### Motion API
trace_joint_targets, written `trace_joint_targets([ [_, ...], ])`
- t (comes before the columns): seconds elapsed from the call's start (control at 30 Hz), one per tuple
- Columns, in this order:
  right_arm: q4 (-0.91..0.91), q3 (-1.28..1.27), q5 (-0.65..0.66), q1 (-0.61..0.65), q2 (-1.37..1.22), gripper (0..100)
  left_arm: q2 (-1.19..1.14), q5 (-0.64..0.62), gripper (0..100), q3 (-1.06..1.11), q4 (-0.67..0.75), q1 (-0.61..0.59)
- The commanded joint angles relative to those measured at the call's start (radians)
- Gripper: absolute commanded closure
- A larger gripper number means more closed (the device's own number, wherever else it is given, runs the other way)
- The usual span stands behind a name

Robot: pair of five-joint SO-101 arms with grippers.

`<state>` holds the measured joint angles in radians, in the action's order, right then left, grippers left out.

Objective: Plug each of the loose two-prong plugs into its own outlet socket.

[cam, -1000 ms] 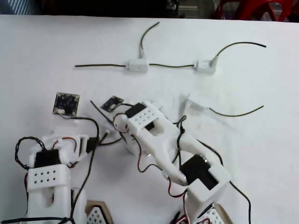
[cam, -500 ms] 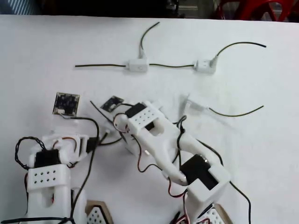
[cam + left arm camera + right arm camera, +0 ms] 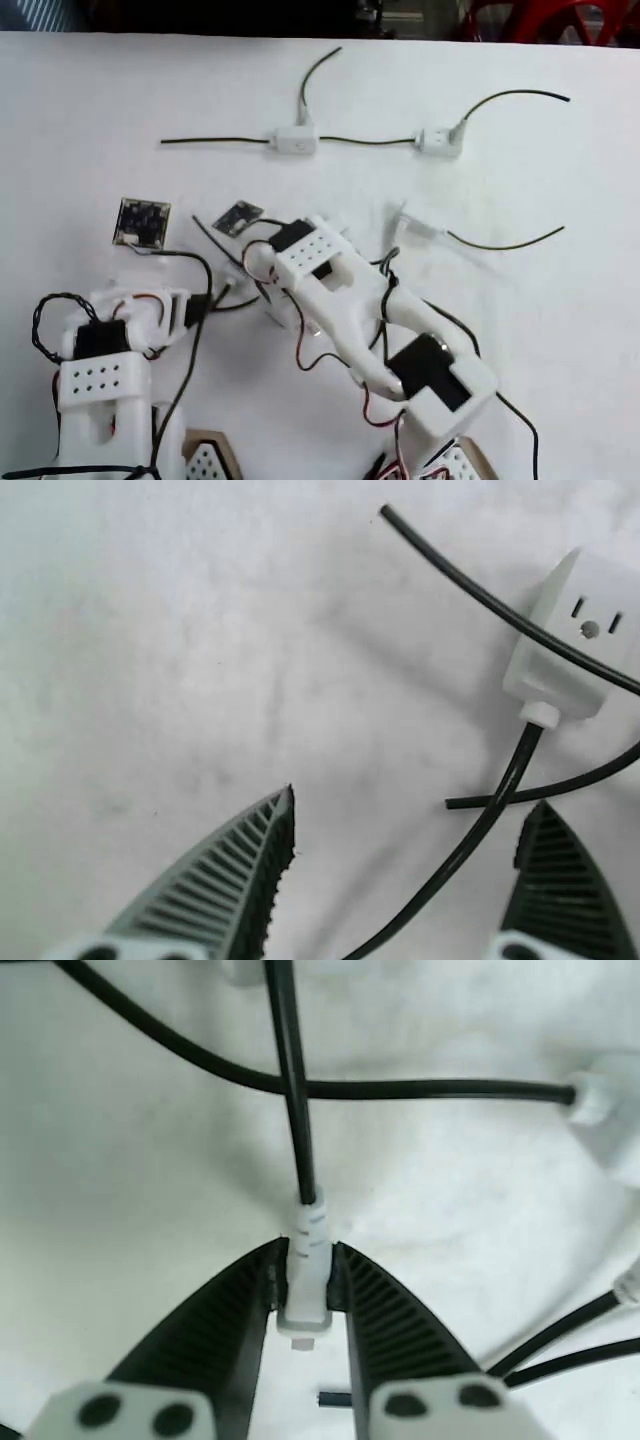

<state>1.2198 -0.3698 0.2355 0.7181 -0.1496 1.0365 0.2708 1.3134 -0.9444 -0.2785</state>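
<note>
Presently, on the white table [image 3: 90, 90], my right gripper [image 3: 309, 1252] pinches a two-prong plug [image 3: 306, 1285] by its body, toward the near edge. My left gripper [image 3: 414, 798] gapes wide beside an outlet socket [image 3: 575, 640]. I count three sockets, with a second socket [image 3: 295, 141] and a third socket [image 3: 438, 140] along the far edge. There are four plugs, the loose plug [image 3: 412, 226] lying toward the right edge. The plug looks light and hard, the cord [image 3: 290, 1080] springy, so I'd grip the body.
</note>
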Motion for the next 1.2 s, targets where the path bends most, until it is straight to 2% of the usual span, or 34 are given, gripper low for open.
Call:
trace_joint_targets([
  [0.0, 0.084, 0.040, 0.032, -0.005, 0.193, 98.1, 0.018, 0.009, 65, -0.003, 0.018, -0.008],
  [0.17, 0.147, 0.034, 0.031, -0.031, 0.423, 98.1, 0.019, 0.000, 65, -0.061, 0.000, -0.012],
  [0.27, 0.139, 0.003, -0.020, -0.047, 0.556, 98.1, 0.019, -0.002, 65, -0.161, -0.071, -0.008],
  [0.33, 0.107, -0.043, -0.057, -0.042, 0.641, 98.1, 0.019, -0.018, 65, -0.227, -0.100, -0.004],
  [0.5, -0.081, -0.249, -0.135, -0.024, 0.849, 98.1, 0.019, -0.163, 65, -0.347, -0.109, 0.010],
  [0.67, -0.331, -0.494, -0.155, 0.022, 1.040, 98.1, 0.019, -0.264, 65, -0.410, -0.104, 0.137],
  [0.8, -0.444, -0.618, -0.187, 0.042, 1.141, 98.1, 0.019, -0.319, 65, -0.471, -0.087, 0.243],
  [1.0, -0.458, -0.647, -0.210, 0.042, 1.179, 98.1, 0.021, -0.299, 65, -0.528, -0.129, 0.430],
  [1.17, -0.456, -0.649, -0.210, 0.033, 1.179, 98.1, 0.021, -0.199, 65, -0.566, -0.239, 0.572],
])
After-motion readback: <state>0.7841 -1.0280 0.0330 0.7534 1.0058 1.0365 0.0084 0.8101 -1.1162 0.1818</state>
